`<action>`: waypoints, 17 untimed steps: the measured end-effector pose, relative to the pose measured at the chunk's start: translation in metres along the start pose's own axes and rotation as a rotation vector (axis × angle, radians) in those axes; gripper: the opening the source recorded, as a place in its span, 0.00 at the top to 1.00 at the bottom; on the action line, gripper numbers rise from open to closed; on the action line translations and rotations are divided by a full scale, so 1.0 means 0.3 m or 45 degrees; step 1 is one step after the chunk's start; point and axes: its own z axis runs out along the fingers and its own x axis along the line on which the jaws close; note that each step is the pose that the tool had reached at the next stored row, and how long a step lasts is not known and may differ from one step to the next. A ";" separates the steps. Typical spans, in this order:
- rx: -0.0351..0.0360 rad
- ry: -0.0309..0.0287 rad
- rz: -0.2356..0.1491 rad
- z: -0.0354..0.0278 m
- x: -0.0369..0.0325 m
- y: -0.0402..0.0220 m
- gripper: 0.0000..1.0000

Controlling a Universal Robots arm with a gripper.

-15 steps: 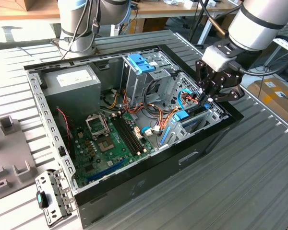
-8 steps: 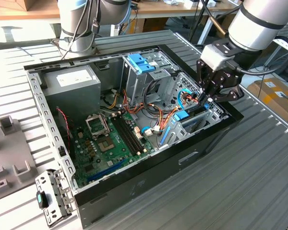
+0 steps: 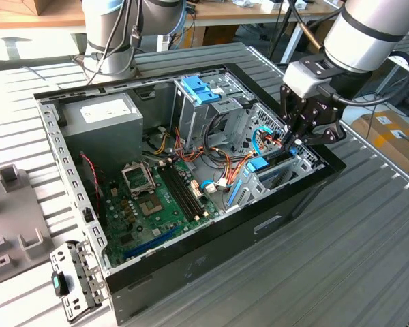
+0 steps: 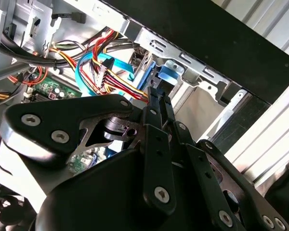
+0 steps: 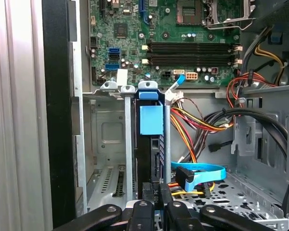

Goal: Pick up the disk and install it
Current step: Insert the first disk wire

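Disk (image 5: 149, 144) upright in the case's (image 3: 211, 262) corner bay, its end between nearly closed jaws.

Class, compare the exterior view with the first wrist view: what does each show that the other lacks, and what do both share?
Exterior view alone: the grey power supply and the light-blue bracket atop the drive cage. First wrist view alone: a close look down the drive bay beside the disk. Both: the gripper, the disk standing on edge in its slot, and the motherboard.

From the exterior view we look down at the whole open computer case (image 3: 191, 170) from afar, while both wrist views sit close inside it, sharing its drive bay (image 5: 149, 139).
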 end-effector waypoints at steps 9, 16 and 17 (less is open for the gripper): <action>0.0031 0.0028 0.057 0.000 0.000 0.000 0.83; 0.0045 0.0042 0.083 0.000 0.000 0.000 0.83; 0.0045 0.0042 0.083 0.000 0.000 0.000 0.83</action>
